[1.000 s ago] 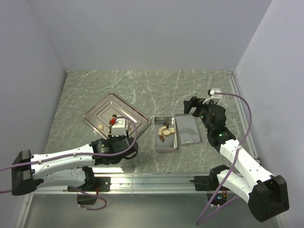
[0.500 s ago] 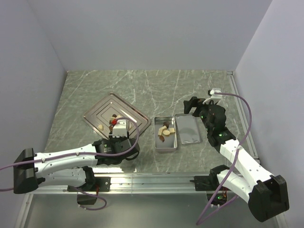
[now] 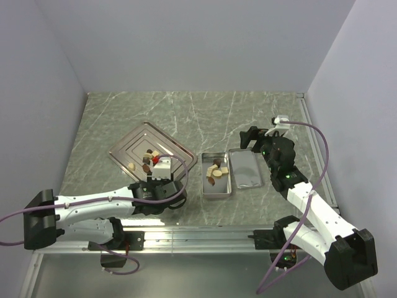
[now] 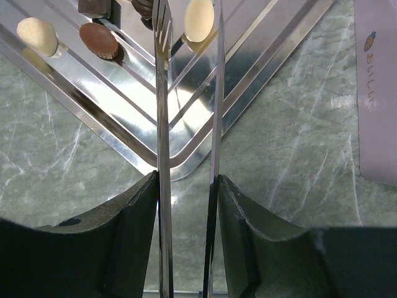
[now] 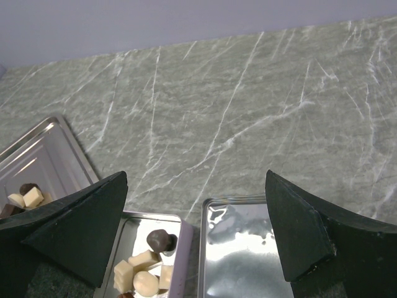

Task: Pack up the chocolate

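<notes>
Over near-right part of ridged steel tray (image 3: 132, 145), left gripper (image 4: 189, 9) hung low with thin metal blades slightly parted. 1 cream oval chocolate lump (image 4: 199, 18) sat between blade tips, with narrow gap on its left side. Other chocolate lay on tray: cream lump (image 4: 37, 35), brown lump (image 4: 99, 39). More pieces (image 3: 216, 172) sat in open rectangular silver tin (image 3: 217, 190) just right of tray. Upturned silver lid (image 3: 246, 172) lay beside tin. Right gripper (image 5: 195, 177) hovered near lid's far end, fingers spread wide, holding nothing.
</notes>
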Motion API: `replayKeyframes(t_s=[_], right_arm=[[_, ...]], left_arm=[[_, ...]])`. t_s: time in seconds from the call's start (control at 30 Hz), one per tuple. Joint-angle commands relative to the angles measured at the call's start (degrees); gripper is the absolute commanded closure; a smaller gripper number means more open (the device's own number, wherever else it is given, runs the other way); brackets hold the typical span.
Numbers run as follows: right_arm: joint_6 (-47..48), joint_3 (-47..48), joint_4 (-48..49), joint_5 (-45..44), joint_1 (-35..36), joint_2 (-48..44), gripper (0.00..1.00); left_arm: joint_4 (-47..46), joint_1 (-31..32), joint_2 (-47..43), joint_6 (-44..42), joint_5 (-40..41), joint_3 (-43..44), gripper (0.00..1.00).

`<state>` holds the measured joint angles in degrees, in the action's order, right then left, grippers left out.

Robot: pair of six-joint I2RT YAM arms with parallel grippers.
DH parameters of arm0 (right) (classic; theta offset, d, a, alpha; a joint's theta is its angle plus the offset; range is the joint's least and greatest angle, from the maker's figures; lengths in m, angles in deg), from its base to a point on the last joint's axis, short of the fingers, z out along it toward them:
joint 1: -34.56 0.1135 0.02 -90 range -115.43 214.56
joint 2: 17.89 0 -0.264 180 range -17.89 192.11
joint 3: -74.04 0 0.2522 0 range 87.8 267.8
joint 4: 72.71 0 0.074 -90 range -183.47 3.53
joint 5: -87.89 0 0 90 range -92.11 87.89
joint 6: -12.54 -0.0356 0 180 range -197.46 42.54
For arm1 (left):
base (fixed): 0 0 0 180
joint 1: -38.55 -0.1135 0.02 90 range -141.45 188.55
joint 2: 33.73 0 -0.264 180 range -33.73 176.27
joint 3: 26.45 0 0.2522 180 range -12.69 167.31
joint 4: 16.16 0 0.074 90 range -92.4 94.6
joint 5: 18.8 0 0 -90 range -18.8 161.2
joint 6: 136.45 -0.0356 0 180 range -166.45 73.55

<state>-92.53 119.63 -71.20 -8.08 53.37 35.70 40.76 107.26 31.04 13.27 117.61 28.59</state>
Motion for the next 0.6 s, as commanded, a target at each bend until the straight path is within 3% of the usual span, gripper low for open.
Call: replayKeyframes(t_s=[0.0,0.37,0.57], right_arm=[[0.92,2.53,0.9,-0.17,-0.09,-0.59,0.02],[0.83,2.35,0.9,-0.09,-0.18,-0.94,0.02],[0.83,2.35,0.9,-0.09,-0.09,-0.94,0.02]], left_arm=[[-1.94,0.29,1.14,-1.01,0.52,2.49,0.52],[-5.8,-1.73,1.58,-4.7,-2.55,0.73,0.55],[-4.92,-1.91,1.85,-4.09,-2.2,1.09,0.66]])
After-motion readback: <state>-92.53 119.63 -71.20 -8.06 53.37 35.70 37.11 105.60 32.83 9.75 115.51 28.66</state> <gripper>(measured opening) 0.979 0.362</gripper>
